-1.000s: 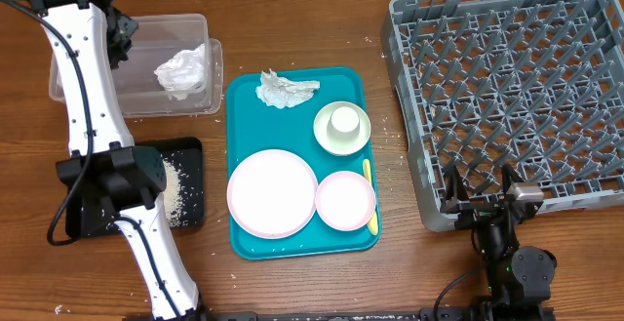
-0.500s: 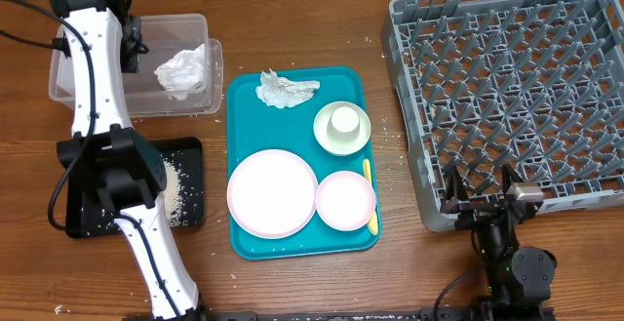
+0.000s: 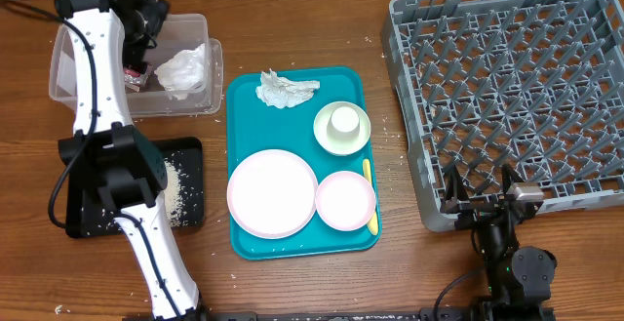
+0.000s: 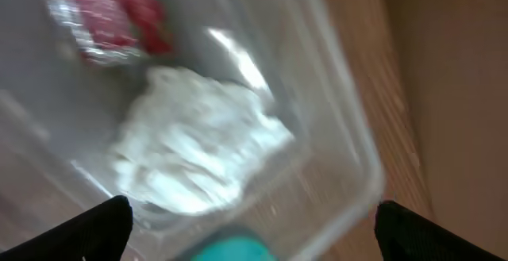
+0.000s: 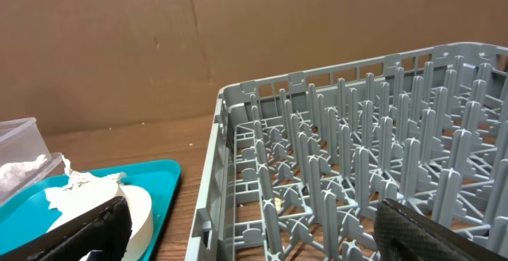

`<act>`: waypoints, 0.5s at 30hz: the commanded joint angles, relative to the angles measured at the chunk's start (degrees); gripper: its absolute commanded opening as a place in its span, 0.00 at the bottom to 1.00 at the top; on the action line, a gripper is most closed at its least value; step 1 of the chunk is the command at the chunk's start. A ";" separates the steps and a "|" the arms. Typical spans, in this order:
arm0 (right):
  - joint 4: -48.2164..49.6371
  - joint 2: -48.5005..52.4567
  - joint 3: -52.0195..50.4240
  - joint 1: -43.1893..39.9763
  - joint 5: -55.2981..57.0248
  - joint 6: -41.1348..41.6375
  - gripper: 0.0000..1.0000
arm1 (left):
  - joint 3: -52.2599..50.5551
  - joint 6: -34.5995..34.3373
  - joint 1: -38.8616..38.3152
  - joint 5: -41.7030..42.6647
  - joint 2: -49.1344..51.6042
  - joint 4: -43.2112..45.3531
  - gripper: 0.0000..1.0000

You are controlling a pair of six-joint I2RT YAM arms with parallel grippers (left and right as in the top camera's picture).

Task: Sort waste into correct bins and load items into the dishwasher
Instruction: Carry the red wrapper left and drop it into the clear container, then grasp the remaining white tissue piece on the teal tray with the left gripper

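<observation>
Overhead, at the far left of the counter (image 3: pixel 292 14), the white left arm (image 3: pixel 93 77) reaches up over the clear tub (image 3: pixel 200 106), and the left end effector (image 3: pixel 148 17) hangs above the tub's back edge. In the left wrist view its black fingertips (image 4: pixel 103 229) sit at the two bottom corners, spread wide with nothing between them. Below them in the tub lie a small red wrapper (image 3: pixel 134 75) and, just to its right, a crumpled white napkin (image 3: pixel 183 67); the two look close together, but I cannot tell whether they touch. Nearer to me, in front of the tub, the shallow black tray (image 3: pixel 190 150) holds a scatter of rice grains (image 3: pixel 175 189), partly hidden by the arm's base. In the middle stands the teal tray (image 3: pixel 292 126). A second napkin (image 3: pixel 285 89) lies at its back. A white bowl (image 3: pixel 356 138) with a small white cup (image 3: pixel 343 121) inside it sits at the right. The round dinner plate (image 3: pixel 272 192) is at the front left, with the smaller pink dish (image 3: pixel 345 202) right beside it. The yellow spoon (image 3: pixel 369 189) lies along the tray's right rim, tight against that dish. To the right the grey dish rack (image 3: pixel 507 77) fills the corner of the counter, its pegs upright. At the rack's near left corner the right end effector (image 3: pixel 478 192) sits low, its fingers parted wide and gripping nothing; its own camera looks across the rack's pegs.
</observation>
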 commanded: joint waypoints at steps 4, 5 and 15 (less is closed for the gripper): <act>0.44 -0.42 -0.59 -0.15 0.57 -0.02 1.00 | 5.44 31.43 -9.53 11.45 -1.01 0.24 0.94; 0.44 -0.42 -0.59 -0.15 0.57 -0.02 1.00 | 5.44 34.25 -11.17 11.08 -1.01 0.24 0.92; 0.44 -0.42 -0.59 -0.15 0.57 -0.02 1.00 | 1.95 36.28 -25.86 -7.98 1.66 -1.31 0.84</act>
